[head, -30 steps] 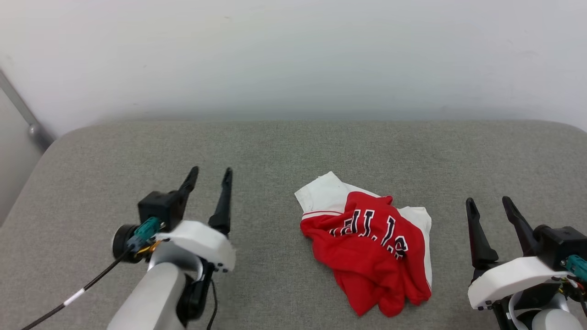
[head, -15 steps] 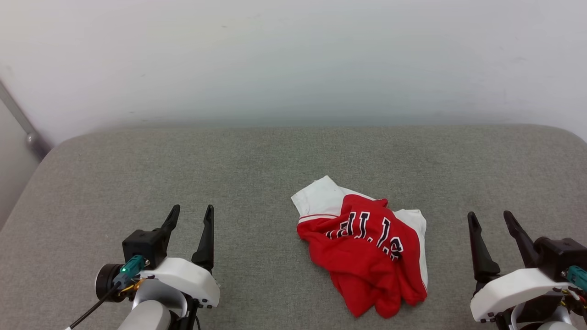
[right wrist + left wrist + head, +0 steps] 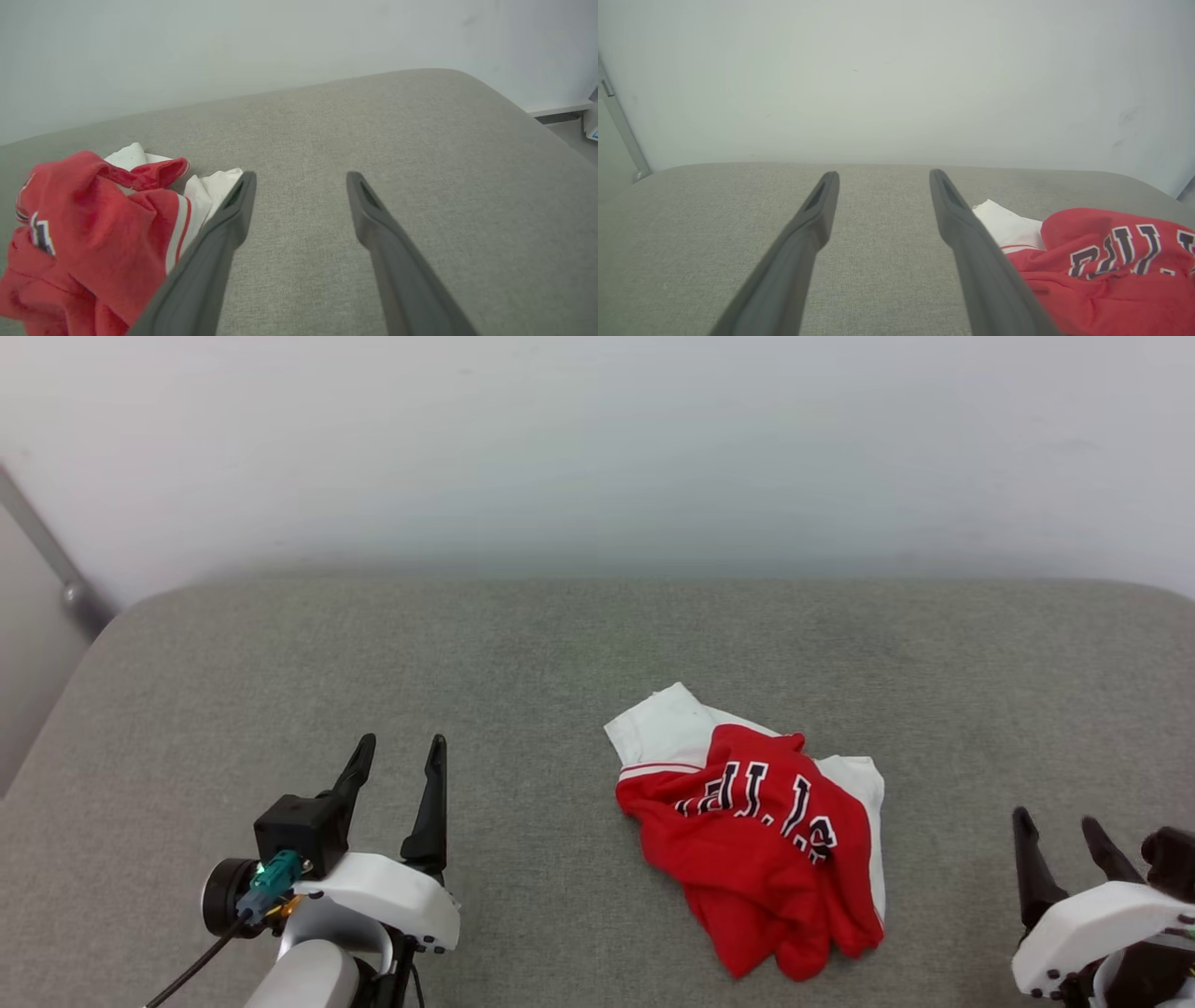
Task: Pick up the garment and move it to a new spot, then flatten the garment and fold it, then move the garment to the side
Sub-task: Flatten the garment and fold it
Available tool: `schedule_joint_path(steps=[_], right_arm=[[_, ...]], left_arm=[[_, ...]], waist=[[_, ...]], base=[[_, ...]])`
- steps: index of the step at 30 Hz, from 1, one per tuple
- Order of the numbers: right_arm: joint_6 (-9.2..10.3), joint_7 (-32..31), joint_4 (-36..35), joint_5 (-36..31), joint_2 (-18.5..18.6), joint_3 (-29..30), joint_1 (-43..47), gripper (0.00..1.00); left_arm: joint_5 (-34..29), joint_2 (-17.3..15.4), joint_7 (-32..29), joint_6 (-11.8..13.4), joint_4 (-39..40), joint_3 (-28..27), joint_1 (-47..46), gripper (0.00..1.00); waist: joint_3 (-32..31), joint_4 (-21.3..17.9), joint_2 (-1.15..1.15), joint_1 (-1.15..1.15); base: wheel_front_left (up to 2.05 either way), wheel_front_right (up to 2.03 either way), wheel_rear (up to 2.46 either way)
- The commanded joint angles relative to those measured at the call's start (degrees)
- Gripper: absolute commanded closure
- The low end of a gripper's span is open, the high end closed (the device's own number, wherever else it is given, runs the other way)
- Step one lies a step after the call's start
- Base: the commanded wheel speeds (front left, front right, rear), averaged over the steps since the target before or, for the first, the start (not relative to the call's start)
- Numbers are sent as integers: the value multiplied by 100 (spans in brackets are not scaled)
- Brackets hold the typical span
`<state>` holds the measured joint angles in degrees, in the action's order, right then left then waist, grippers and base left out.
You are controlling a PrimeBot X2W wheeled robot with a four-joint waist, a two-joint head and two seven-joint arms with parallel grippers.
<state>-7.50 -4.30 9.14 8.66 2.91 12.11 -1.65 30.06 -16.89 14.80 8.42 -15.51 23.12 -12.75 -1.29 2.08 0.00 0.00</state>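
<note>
Nearest in the head view, the left gripper [image 3: 401, 744] sits at the lower left over the grey pad [image 3: 560, 644], its two dark fingers spread fairly wide and holding nothing. A black cable runs from its wrist off the bottom edge. At the lower right the right gripper [image 3: 1057, 819] is lower in the picture, its fingers also parted and empty, with its white housing cut off by the corner.

Between the two, nearer the right gripper but apart from both, the garment [image 3: 756, 840] lies crumpled on the pad. It is a red heap with black, white-edged letters on top, a white sleeve sticking out at its far left, and another white strip along its right side.

In the left wrist view the garment lies to the right of the open fingers, partly behind the right one. In the right wrist view it lies to the left, its white edge just beside the left finger's tip; whether they touch cannot be told.

Beyond the garment the pad runs on to a rounded far edge against a pale wall [image 3: 597, 448]. A grey post [image 3: 42, 555] slants at the far left.
</note>
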Motion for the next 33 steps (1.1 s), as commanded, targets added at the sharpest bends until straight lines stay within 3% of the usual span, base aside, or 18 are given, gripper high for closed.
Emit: schedule_joint_path(steps=[1,4,11,19,25,28,33], right_arm=[[2,-300,197,-13,-4,168,-172,0],[1,-1058,465,-2,-5,316,-477,0],[1,-2966,812,354,358,-45,-1238,0],[2,-3824,1025,635,558,-706,-1723,0],[1,-4188,1617,863,571,-1105,-1716,0],[-6,-4315,1837,1033,557,-1293,-1700,100],[1,-3892,1627,1111,834,-1437,-1889,100]], left_arm=[[-63,33,22,6,71,-2,75,0],[-105,83,33,-20,204,-26,6,0],[-205,270,43,-149,462,-231,-191,0],[-469,479,44,-344,518,-413,-339,0],[-651,639,40,-503,455,-560,-411,0],[-735,709,40,-583,410,-640,-407,0],[-835,778,40,-657,296,-776,-275,0]], waist=[[103,104,0,0],[333,219,0,0],[878,463,0,0],[1246,652,0,0],[1397,712,0,0],[1408,705,0,0],[1244,611,0,0]], base=[[0,0,0],[0,0,0],[0,0,0],[0,0,0],[0,0,0],[0,0,0],[0,0,0]])
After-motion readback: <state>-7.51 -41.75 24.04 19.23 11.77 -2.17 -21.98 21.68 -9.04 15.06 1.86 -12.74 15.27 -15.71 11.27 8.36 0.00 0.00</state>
